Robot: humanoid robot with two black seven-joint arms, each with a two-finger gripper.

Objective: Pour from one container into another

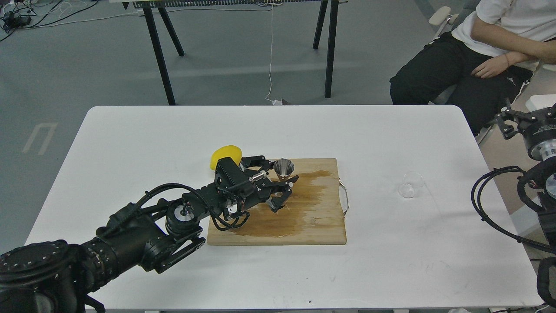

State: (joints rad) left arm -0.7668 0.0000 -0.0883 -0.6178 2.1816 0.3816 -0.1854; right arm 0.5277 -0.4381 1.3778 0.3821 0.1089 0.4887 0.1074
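Note:
The shiny steel jigger [284, 167] stands nearly upright over the back of the wooden cutting board [312, 226], its open cone facing up and its lower half hidden by my fingers. My left gripper [279, 172] is open around it, one finger behind and one in front. The clear glass cup [409, 184] stands upright on the white table, well to the right of the board, with no gripper near it. My right gripper [505, 118] hovers off the table's right edge, small and dark.
A yellow lemon [226, 154] sits just behind my left wrist at the board's back left corner. A dark wet stain [304, 200] spreads across the board. A metal handle [345, 198] sticks out of its right side. A seated person [469, 56] is at the far right.

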